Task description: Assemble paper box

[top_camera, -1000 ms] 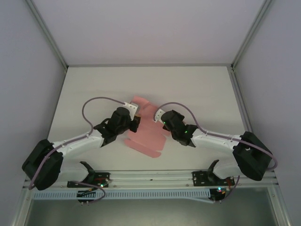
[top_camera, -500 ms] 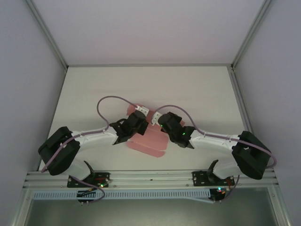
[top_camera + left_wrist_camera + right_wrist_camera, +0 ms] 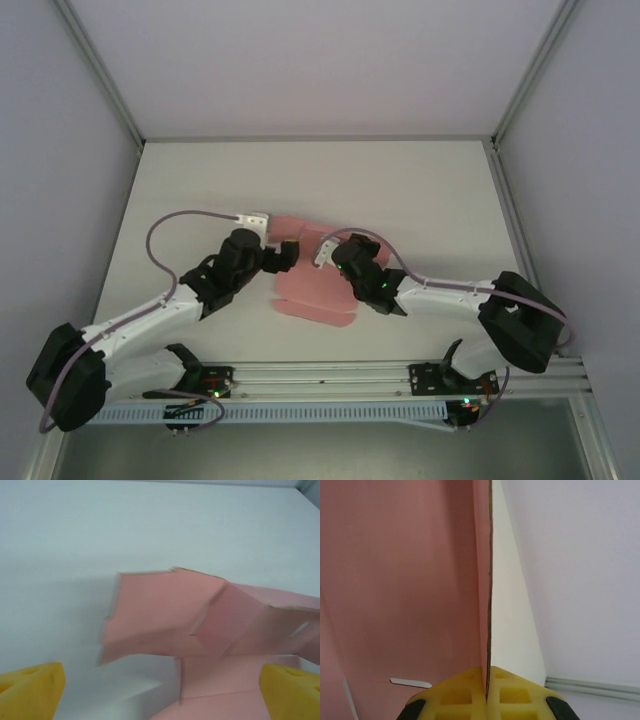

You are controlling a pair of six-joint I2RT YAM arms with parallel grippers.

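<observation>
The partly folded pink paper box [image 3: 310, 285] lies on the table [image 3: 200, 190]. The left gripper [image 3: 284, 251] has backed off the box's left side, fingers spread. The right gripper [image 3: 487, 677] pinches 1 raised flap, so folding looks underway.

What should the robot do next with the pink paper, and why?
Probably ease the left claw forward and pinch the raised flap. That claw is open with the flap just ahead, while the right claw holds an edge of the paper box.
</observation>
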